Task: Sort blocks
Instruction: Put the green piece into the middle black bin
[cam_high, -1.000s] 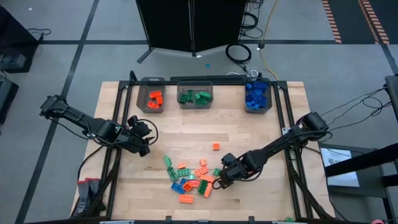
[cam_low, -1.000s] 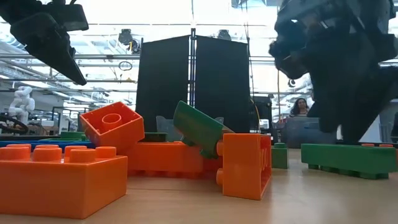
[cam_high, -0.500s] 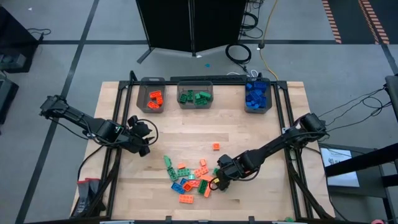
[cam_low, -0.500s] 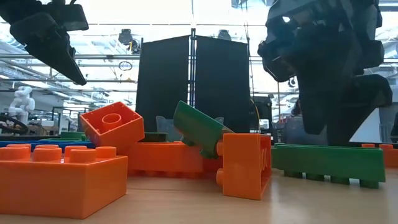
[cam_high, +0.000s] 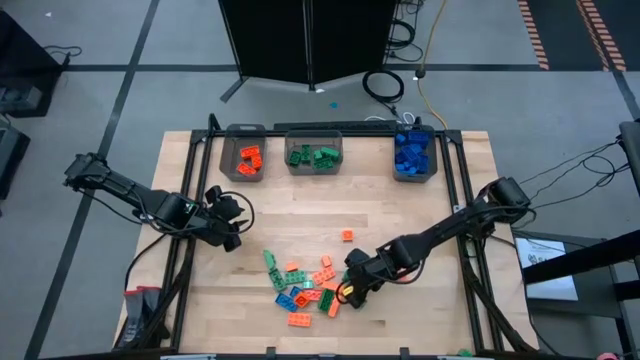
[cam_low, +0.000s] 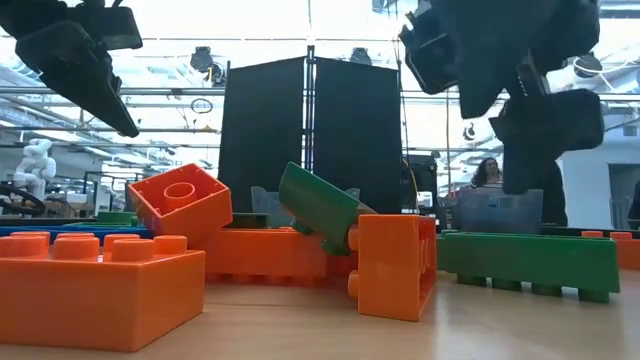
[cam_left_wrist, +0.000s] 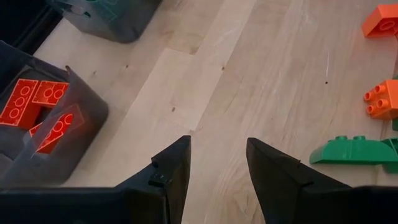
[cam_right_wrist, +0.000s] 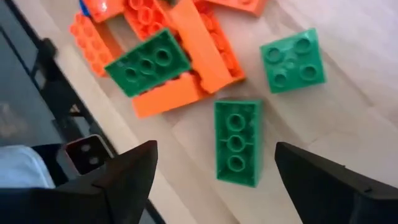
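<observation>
The blocks (cam_high: 305, 285) lie in a loose pile of orange, green and blue bricks near the table's near edge. My right gripper (cam_high: 350, 287) hovers open over the pile's right end. In its wrist view (cam_right_wrist: 214, 149) a green two-by-four block (cam_right_wrist: 237, 142) lies flat, studs down, below the gap between the fingers, untouched. A green square block (cam_right_wrist: 292, 60) lies beside it. In the low view the right gripper (cam_low: 510, 90) hangs above a long green block (cam_low: 528, 262). My left gripper (cam_high: 230, 235) waits open above bare wood (cam_left_wrist: 217, 146), left of the pile.
Three grey bins stand along the far edge: orange blocks (cam_high: 245, 160), green blocks (cam_high: 314, 155), blue blocks (cam_high: 414, 158). A lone orange block (cam_high: 347, 235) lies between the pile and the bins. Bare wood stretches between the pile and the bins. A person shows in the room beyond (cam_low: 487, 172).
My right gripper has moved a little toward the table's left, onto the pile's right end, and has risen in the low view. The long green block under it has slid slightly toward the left and near side. The left arm has kept still.
</observation>
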